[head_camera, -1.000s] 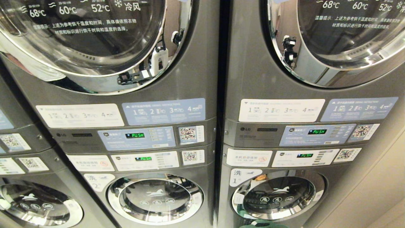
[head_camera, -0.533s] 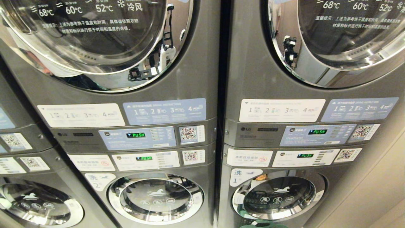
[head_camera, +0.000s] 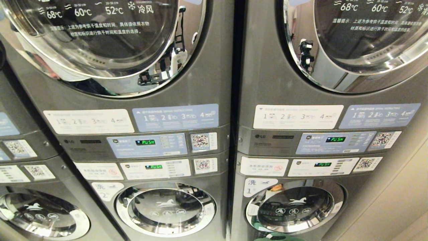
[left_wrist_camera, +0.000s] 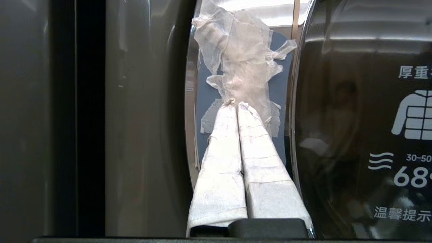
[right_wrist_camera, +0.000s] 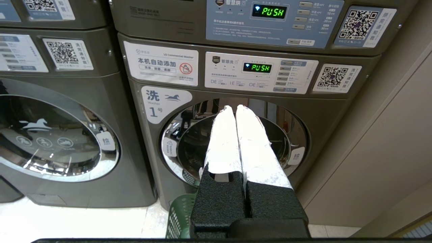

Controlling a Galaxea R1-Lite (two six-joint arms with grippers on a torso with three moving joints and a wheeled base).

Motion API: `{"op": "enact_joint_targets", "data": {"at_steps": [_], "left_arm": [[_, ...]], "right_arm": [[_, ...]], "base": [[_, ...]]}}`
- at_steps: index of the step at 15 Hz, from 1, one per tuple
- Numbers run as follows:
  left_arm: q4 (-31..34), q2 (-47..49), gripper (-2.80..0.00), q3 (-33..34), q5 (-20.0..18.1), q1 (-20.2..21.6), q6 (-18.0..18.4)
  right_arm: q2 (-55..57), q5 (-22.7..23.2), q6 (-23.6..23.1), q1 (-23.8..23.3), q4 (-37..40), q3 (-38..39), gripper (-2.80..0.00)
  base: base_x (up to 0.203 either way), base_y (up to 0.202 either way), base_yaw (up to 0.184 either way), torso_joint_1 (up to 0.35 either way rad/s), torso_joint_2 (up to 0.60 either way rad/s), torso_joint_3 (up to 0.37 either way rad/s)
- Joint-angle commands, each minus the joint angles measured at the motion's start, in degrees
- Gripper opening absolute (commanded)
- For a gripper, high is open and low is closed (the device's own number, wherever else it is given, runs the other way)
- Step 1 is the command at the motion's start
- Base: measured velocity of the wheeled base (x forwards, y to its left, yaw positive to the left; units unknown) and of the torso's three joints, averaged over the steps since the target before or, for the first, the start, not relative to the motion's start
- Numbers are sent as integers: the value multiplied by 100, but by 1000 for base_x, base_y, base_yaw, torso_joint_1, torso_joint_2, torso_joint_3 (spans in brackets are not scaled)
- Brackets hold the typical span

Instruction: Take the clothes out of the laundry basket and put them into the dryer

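Left gripper (left_wrist_camera: 237, 105): fingers pressed together, nothing between them, tips at the chrome rim of a dryer door (left_wrist_camera: 364, 118), in front of a patch of crumpled clear tape (left_wrist_camera: 241, 57) stuck on that rim. In the head view this arm shows only as a reflection in the chrome ring of the upper left door (head_camera: 100, 43).

Right gripper (right_wrist_camera: 235, 108): clenched, empty, hanging low and pointing toward washer 1 (right_wrist_camera: 236, 141), whose door is closed. The green laundry basket (right_wrist_camera: 180, 214) stands on the floor just below that washer's door, directly under the gripper. Cannot tell what is inside the basket; no clothes visible in any view.

Head view: 2 full grey stacks side by side, dryer above, washer below. Upper right dryer door (head_camera: 361, 43) closed, as is the upper left. Each control panel (head_camera: 147, 144) shows green "PUSH". A sliver of the basket rim shows at the bottom edge under the lower right washer. A 3rd stack is partly visible at the left edge.
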Motion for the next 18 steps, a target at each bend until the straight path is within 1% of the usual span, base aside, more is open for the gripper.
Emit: {"op": "enact_joint_targets", "data": {"at_steps": [1,4,7,10,14,16,18], "left_arm": [[26,65,-280,-3,-64,-30,2],[185,99,-280,5,-64,-46,25],[382,136,-280,-4,-60,-110,191],[462,240,-280,-4,-39,-176,316],[462,311,-280,-13,12,-240,363],[338,196,-280,-13,134,-257,363],[140,-152,-280,-2,366,-232,361]], "right_arm": [[4,3,-3,-1,0,18,-280],[4,3,-3,1,0,18,-280],[4,3,-3,7,0,18,-280],[4,3,-3,7,0,18,-280],[4,3,-3,-2,0,18,-280],[4,3,-3,4,0,18,-280],[4,3,5,6,9,18,-280]], "base": [[0,0,0,0,0,0],[0,0,0,0,0,0],[0,0,0,0,0,0],[0,0,0,0,0,0],[0,0,0,0,0,0],[0,0,0,0,0,0],[0,0,0,0,0,0]]}}
